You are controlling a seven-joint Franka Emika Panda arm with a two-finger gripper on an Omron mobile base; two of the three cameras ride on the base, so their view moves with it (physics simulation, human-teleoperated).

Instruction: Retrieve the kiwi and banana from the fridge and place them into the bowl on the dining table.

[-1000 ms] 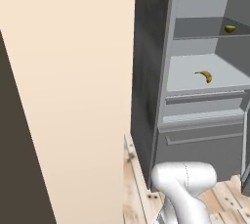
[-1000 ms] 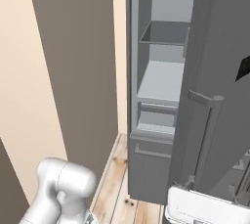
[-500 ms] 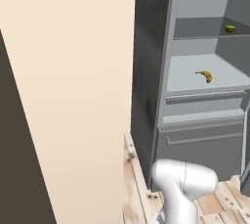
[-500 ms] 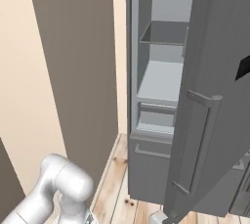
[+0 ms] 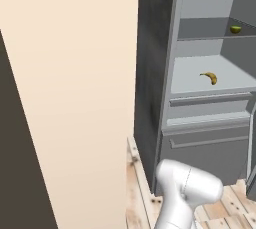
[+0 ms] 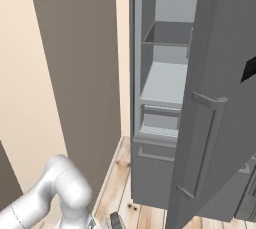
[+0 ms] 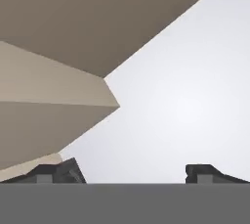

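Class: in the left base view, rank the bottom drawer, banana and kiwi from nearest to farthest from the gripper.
1. Bottom drawer, lowest in the fridge, just above the arm.
2. Banana, middle shelf.
3. Kiwi, upper shelf, far right.
The gripper, jaws apart, seems low near the floor.

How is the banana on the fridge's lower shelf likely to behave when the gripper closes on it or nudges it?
The banana looks small and curved, so it is probably light and may pivot or slide on the smooth pale shelf if nudged. It lies alone on the fridge shelf with nothing against it, so a push could spin it. It probably stays rigid, though a hard squeeze might bruise it.
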